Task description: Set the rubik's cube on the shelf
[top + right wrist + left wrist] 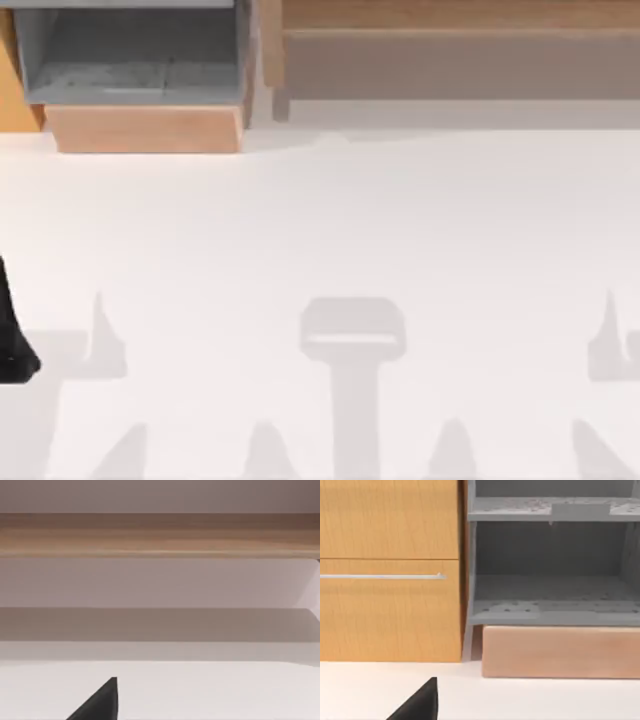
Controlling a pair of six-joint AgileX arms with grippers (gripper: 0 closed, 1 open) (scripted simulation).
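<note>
Seen from above: white table, crossed near its front edge by pale grey shadows of rig parts out of frame.

At the far right, cut off by the top and right edges of the view: the shelf – a long light-wood ledge over a grey-brown front face, with a wooden upright at its left end. Just left of that upright: a grey-lined box compartment with a wooden front, also cropped at the top.

At the table's left edge, a black piece of the left arm, mostly outside the frame.

From the left wrist: a single black wedge of the left gripper low over the table, facing the grey compartment and an orange-wood cabinet with a thin metal handle. Jaws apart or together – cannot tell.

From the right wrist: a matching black wedge of the right gripper above the white surface, facing the shelf's long wooden edge and the shaded recess beneath. Jaws likewise impossible to judge.
</note>
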